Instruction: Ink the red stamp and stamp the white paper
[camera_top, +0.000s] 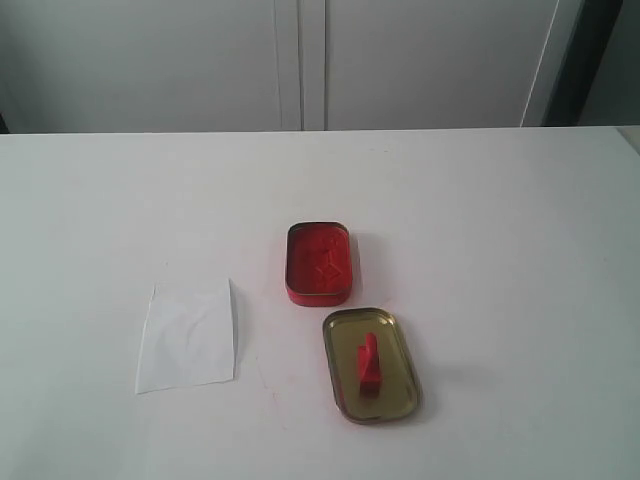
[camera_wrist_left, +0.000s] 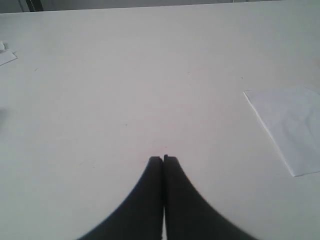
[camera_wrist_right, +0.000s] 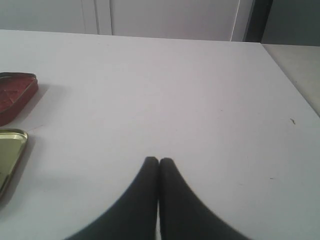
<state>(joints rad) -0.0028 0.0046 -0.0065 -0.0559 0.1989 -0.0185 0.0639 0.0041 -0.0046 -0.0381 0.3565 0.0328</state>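
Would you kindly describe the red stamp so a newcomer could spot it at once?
On the white table, look right of the white paper. The red stamp sits inside the gold-coloured lid; it is small and blocky, far smaller than the red-filled ink tin beyond.

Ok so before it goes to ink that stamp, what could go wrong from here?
1. The red stamp sits in the gold lid, which nothing holds down; a grab could drag or tip the lid with it.
2. The white paper lies wrinkled and unheld, so it may slide or lift with the stamp.
3. The right gripper and left gripper are both shut; one must open before reaching in.
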